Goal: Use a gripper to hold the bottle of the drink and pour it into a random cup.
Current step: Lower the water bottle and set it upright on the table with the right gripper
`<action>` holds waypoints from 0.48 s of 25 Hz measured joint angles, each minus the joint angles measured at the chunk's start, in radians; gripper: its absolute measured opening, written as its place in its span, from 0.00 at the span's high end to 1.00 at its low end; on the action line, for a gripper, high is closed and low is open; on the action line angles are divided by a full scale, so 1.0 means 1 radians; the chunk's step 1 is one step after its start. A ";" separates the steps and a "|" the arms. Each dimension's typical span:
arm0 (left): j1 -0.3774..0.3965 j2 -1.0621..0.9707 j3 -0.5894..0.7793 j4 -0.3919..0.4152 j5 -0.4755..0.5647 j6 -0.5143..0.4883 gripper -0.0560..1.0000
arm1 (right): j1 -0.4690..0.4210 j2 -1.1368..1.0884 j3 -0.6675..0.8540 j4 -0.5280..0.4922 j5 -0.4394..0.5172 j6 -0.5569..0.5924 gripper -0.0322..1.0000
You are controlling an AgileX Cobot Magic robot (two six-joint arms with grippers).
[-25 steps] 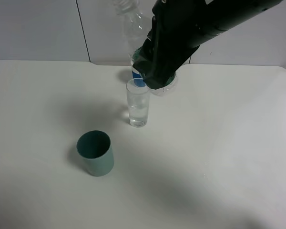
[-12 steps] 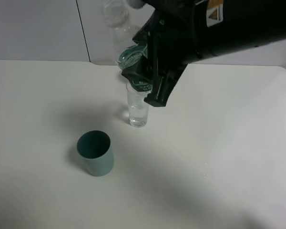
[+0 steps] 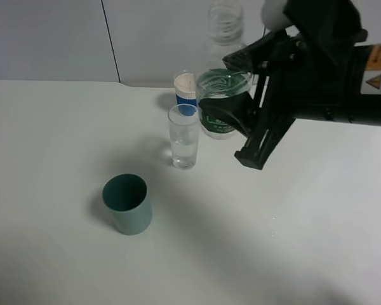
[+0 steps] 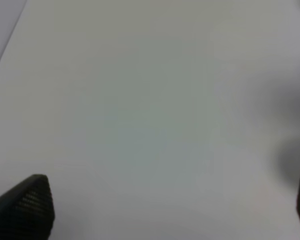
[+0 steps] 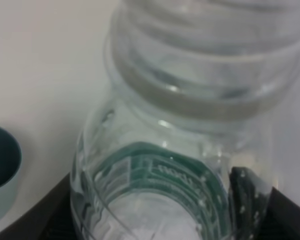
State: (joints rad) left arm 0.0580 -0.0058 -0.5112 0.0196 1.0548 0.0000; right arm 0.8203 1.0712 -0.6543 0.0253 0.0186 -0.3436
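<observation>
My right gripper (image 3: 241, 124) is shut on the clear bottle (image 3: 223, 95), around its dark green label. It holds the bottle near upright above the table, neck up, to the right of the tall clear glass (image 3: 184, 136) and apart from it. In the right wrist view the bottle (image 5: 190, 100) fills the picture, with the gripper (image 5: 150, 215) closed on its labelled part and black fingers (image 5: 252, 192) on both sides. My left gripper (image 4: 170, 210) is open and empty over bare table; it does not show in the exterior view.
A squat teal-green cup (image 3: 127, 204) stands at the front left of the glass; it also shows in the right wrist view (image 5: 2, 170). A blue cup with a white rim (image 3: 185, 91) stands just behind the glass. The white table (image 3: 317, 241) meets a wall at the back.
My right arm has swung right with the bottle, away from above the glass. The bottle has tipped back from leaning left to near upright. The blue cup is uncovered.
</observation>
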 joint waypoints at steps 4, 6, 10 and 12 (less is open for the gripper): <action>0.000 0.000 0.000 0.000 0.000 0.000 0.02 | -0.095 -0.022 0.066 -0.101 -0.007 0.235 0.42; 0.000 0.000 0.000 0.000 0.000 0.000 0.02 | -0.148 -0.022 0.077 -0.185 -0.002 0.375 0.42; 0.000 0.000 0.000 0.000 0.000 0.000 0.02 | -0.234 -0.022 0.077 -0.415 0.009 0.628 0.42; 0.000 0.000 0.000 0.000 0.000 0.000 0.02 | -0.259 -0.022 0.077 -0.508 0.016 0.709 0.42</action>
State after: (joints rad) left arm 0.0580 -0.0058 -0.5112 0.0196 1.0548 0.0000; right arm 0.5617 1.0494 -0.5770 -0.4831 0.0345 0.3659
